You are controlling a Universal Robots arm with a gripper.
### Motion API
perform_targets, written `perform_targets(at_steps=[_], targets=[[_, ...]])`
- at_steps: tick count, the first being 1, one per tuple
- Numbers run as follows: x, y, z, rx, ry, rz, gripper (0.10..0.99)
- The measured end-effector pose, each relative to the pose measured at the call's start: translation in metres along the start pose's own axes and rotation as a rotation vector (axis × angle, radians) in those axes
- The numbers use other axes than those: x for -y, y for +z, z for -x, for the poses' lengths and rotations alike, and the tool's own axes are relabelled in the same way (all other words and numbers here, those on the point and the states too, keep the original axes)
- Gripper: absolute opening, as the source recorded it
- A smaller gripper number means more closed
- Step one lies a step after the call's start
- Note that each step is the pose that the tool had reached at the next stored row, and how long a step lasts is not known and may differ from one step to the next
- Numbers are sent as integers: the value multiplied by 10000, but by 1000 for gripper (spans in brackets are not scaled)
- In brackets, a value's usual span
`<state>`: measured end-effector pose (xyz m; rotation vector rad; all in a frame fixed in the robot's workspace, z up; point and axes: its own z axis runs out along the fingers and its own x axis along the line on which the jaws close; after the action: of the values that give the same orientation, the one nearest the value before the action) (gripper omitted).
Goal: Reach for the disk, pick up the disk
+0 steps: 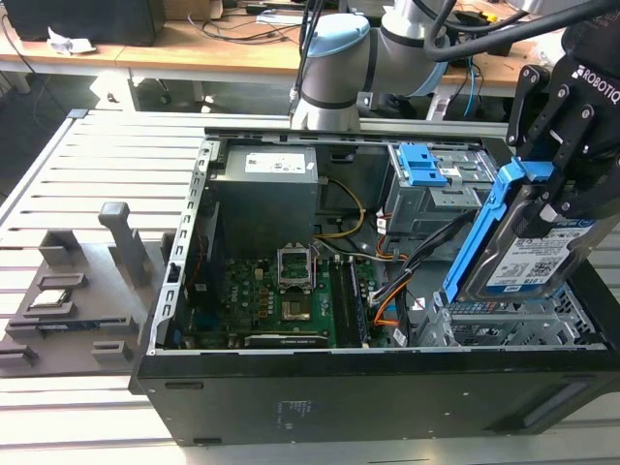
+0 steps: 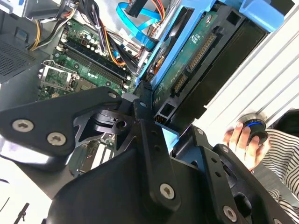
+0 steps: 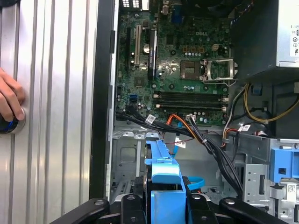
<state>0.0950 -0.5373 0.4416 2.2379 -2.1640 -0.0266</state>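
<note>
stage: reach done, pick-up largely done | gripper (image 1: pixel 562 189): clamped on the disk (image 1: pixel 528 254) | disk: tilted, lifted above drive bay (image 1: pixel 504 325) at exterior view's right of computer case (image 1: pixel 291 402) | left: none evident

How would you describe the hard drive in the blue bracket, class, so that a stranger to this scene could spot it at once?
Start at the large black open computer case on the slatted table. At its end on the exterior view's right, the black robot gripper holds a flat silver hard drive tilted above the metal drive cage. Unlike the bare blue plastic tabs deeper in the case, it carries a white-and-blue barcode label inside its blue frame.
</note>
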Motion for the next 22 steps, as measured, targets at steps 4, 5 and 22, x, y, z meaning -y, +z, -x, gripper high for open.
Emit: perform_targets(at_steps=[4,5,22], targets=[[-1,5,-16,0,1,0,369],[-1,5,-19,-1,0,0,369],[-1,12,-50,-16,1,0,369]])
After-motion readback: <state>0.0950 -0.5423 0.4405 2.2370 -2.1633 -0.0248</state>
